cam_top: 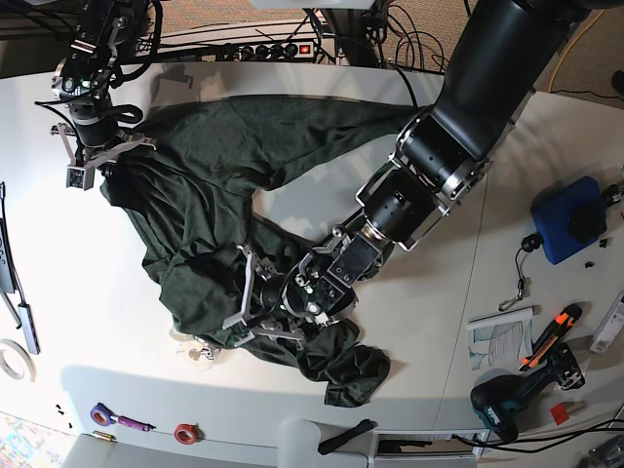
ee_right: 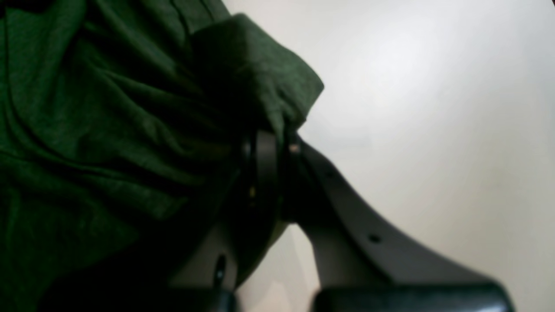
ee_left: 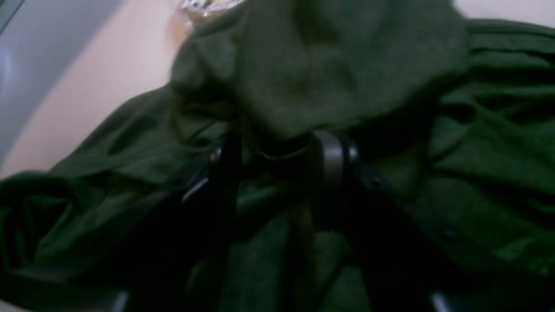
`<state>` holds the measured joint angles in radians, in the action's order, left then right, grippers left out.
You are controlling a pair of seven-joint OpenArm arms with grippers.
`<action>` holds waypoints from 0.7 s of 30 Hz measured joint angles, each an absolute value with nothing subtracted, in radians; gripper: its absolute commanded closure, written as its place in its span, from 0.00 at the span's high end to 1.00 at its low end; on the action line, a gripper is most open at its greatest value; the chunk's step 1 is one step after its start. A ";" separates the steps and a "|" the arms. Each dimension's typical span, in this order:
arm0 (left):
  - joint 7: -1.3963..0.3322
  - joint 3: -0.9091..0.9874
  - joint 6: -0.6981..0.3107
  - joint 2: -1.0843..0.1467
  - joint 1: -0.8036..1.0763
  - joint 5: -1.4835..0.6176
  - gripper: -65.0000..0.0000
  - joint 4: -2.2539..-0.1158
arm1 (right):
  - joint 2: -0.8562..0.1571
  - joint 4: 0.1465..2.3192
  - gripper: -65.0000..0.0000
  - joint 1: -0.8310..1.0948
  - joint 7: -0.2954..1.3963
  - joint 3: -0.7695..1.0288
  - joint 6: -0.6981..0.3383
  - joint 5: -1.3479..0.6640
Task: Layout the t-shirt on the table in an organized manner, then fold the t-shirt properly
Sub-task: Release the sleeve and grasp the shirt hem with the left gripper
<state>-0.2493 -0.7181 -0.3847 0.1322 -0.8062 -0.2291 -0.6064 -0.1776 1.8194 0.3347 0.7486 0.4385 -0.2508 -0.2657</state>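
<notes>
T-shirt (cam_top: 210, 166) crumpled amid open table (cam_top: 409, 380)

No text, label, brand or number can be read in any view. The tools at the right table (cam_top: 58, 292) edge perhaps carry markings, but they are too small.

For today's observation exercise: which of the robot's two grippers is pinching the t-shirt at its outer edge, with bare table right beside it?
The right gripper, shut on the t-shirt edge beside bare table. The left gripper sits amid bunched cloth.
</notes>
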 measured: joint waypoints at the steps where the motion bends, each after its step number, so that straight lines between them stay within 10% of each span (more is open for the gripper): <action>1: -0.244 -0.718 -0.385 0.132 -0.804 -0.229 0.41 -0.606 | -0.178 1.819 0.00 0.335 0.749 0.439 -0.251 -0.265; 21: -0.132 -0.718 -0.287 0.132 -0.701 -0.184 0.41 -0.606 | -0.178 1.819 0.00 0.335 0.748 0.439 -0.251 -0.265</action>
<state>-0.1318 -0.7181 -0.2871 0.1322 -0.7006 -0.1844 -0.6064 -0.1776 1.8194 0.3347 0.7483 0.4385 -0.2508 -0.2653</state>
